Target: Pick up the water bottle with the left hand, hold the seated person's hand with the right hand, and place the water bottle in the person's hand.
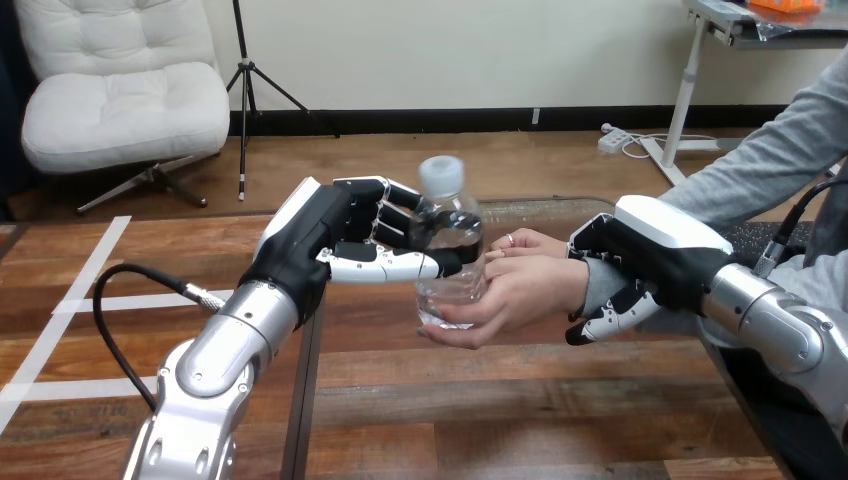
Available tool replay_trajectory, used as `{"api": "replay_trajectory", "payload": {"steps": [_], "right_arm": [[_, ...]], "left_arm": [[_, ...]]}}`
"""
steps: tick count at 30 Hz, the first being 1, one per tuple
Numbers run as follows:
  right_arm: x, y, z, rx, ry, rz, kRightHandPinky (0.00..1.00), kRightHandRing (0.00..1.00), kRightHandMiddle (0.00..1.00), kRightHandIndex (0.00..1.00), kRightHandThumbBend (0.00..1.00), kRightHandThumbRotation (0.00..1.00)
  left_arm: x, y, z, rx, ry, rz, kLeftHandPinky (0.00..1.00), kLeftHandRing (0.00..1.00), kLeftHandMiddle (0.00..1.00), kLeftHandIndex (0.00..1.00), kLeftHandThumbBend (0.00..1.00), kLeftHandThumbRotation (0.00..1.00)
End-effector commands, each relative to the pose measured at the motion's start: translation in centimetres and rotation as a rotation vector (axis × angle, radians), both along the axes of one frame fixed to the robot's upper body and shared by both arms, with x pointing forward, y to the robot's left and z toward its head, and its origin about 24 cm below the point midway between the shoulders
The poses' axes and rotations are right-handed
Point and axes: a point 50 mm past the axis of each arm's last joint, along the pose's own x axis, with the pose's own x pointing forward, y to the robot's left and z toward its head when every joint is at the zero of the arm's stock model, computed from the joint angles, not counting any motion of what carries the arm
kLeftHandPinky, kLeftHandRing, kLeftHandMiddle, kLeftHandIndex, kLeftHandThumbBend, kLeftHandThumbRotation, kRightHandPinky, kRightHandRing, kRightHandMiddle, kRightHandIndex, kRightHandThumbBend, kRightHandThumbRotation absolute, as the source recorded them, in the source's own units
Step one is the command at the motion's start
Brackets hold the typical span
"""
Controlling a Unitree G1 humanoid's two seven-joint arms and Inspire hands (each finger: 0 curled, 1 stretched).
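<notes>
Clear water bottle (452, 228), whitish cap (441, 176); black-and-white left hand (320, 235) and right hand (660, 255); brown wood-grained table (500, 400).

The near table (480, 410) lies open; the water bottle (449, 245) and the person's hand (515, 292) block the middle.

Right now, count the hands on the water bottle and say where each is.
2. The robot's left hand grips the water bottle from the view's left; the person's hand cups its base from the right. The right hand is near the person's wrist, off the bottle.
</notes>
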Motion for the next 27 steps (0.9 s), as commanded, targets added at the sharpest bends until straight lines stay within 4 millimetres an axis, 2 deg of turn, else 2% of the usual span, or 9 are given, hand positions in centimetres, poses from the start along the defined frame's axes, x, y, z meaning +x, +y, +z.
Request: {"api": "replay_trajectory", "payload": {"steps": [1,3,11,27], "right_arm": [[1.28,1.32,3.07,0.064,-0.128,0.039,0.29,0.32,0.37,0.39,0.82,0.0],[1.29,1.3,3.05,0.06,-0.127,0.037,0.29,0.32,0.37,0.39,0.82,0.0],[1.27,1.29,3.06,0.057,-0.126,0.038,0.29,0.32,0.37,0.39,0.82,0.0],[1.24,1.3,3.02,0.057,-0.126,0.04,0.29,0.32,0.37,0.39,0.82,0.0]], "left_arm": [[0.99,-0.81,2.18,-0.033,-0.091,-0.041,0.55,0.66,0.72,0.77,0.8,0.4],[1.07,-0.74,2.03,-0.037,-0.084,-0.037,0.6,0.72,0.77,0.81,0.85,0.5],[1.21,-0.55,1.76,-0.053,-0.066,-0.024,0.74,0.82,0.85,0.88,0.94,0.67],[1.16,-0.34,1.77,-0.026,-0.066,-0.018,0.92,0.93,0.94,0.94,1.0,0.83]]}}
